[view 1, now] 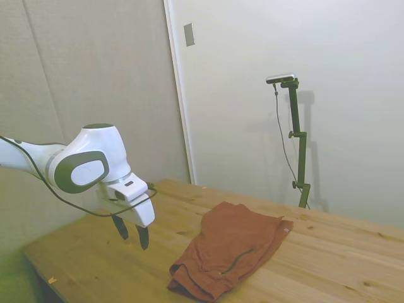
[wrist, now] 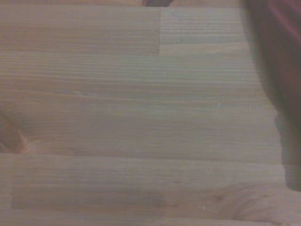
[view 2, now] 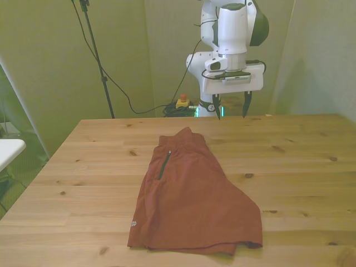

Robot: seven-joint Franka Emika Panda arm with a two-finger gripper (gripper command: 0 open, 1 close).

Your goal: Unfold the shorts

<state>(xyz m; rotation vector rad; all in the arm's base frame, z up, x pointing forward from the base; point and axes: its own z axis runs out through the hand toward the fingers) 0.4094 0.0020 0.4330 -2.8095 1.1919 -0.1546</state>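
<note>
Rust-orange soft fabric shorts [view 2: 192, 194] lie folded on the wooden table [view 2: 300, 167]. White two-finger gripper [view 2: 230, 109] hovers apart, fingers spread and empty (approach stage). Next likely calls for pinching an upper layer's edge.

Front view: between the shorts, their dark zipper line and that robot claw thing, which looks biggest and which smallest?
1. The shorts look largest by far.
2. The gripper, fingers open, hanging above the table; it sits farther from the camera, so it may appear smaller than it is.
3. The zipper line, thin and short.

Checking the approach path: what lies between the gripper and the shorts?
Only bare table between gripper and shorts, clearest in the side view.
</note>
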